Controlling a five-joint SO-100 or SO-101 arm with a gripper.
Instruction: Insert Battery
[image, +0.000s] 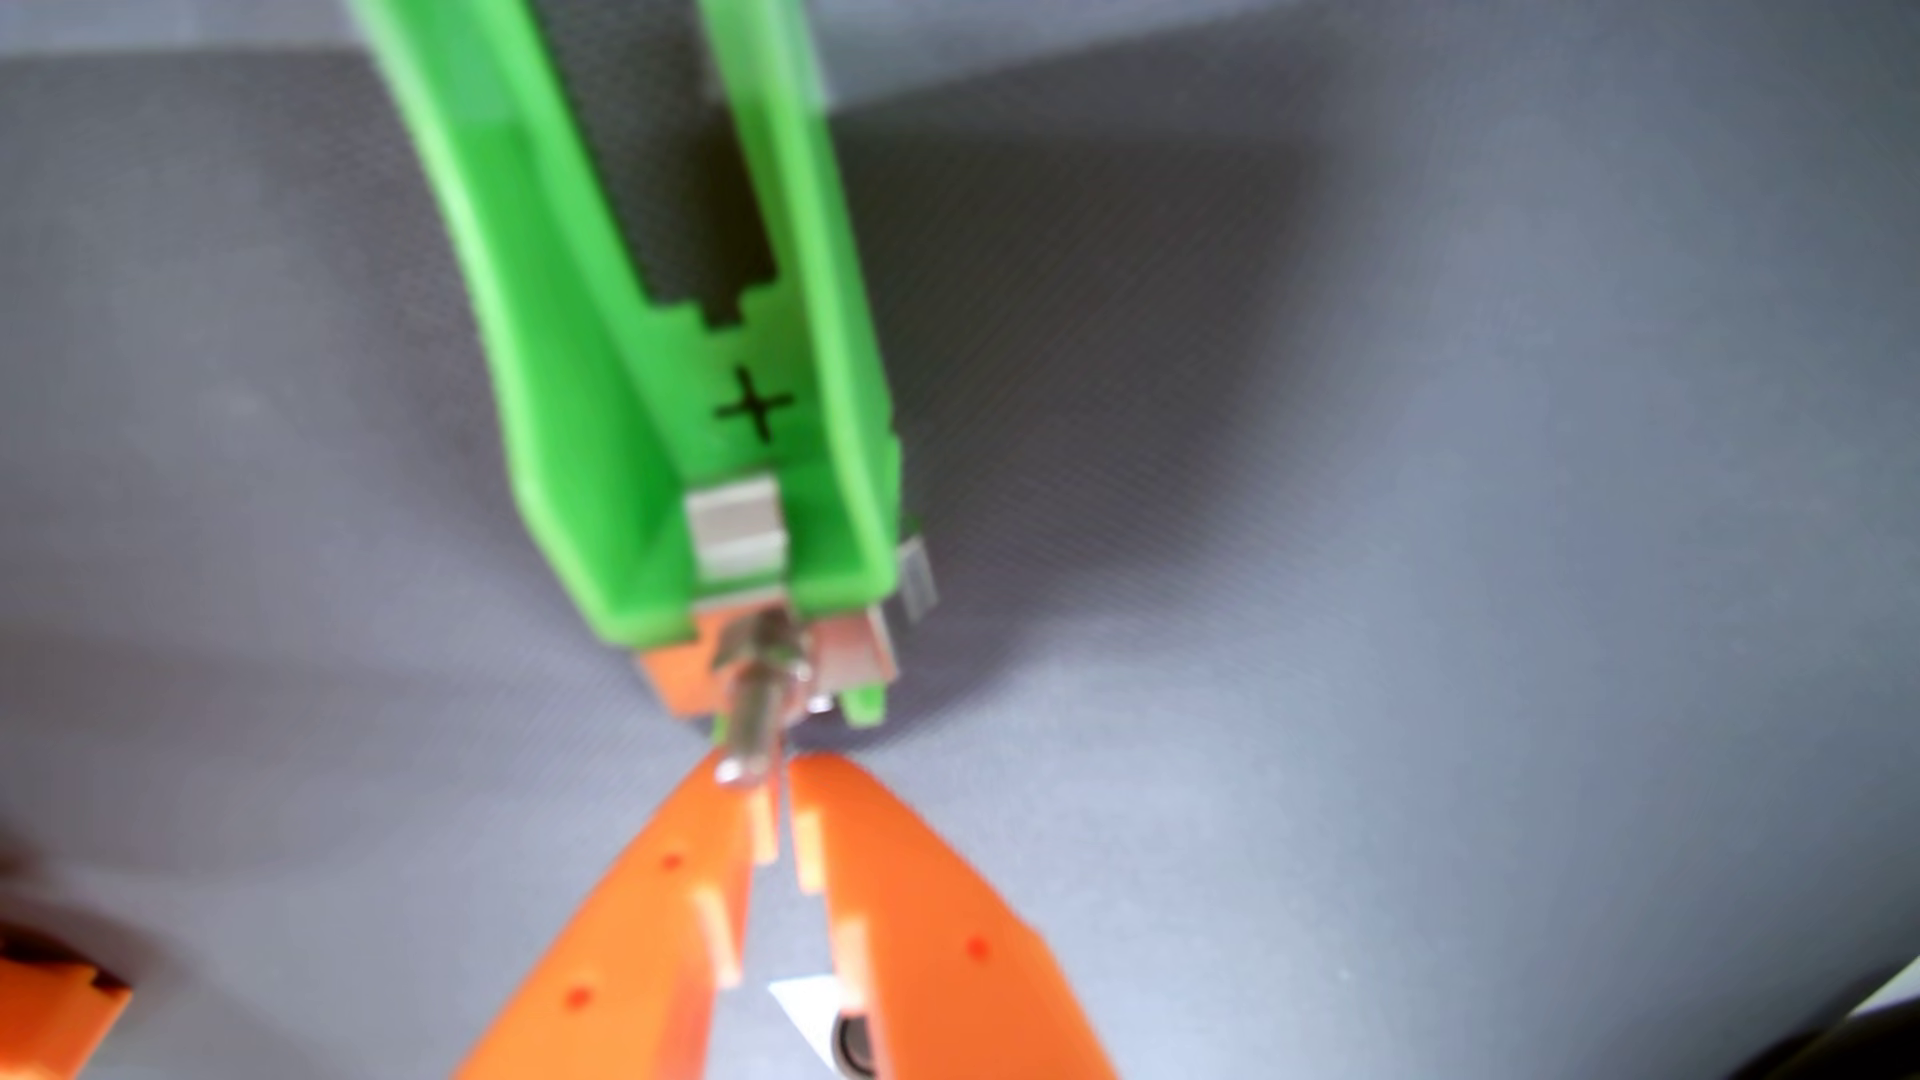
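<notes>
Beside the nearly closed orange jaws, a green battery holder (665, 343) shows a black "+" (755, 403).

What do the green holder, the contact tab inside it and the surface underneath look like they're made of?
Green holder: likely moulded or printed plastic, satin sheen, uniform colour, black plus sign marked on it. Contact tab: apparently bent sheet metal, pale grey and reflective. Surface: grey, matte, perhaps fabric or a mat; blur leaves it open.
</notes>
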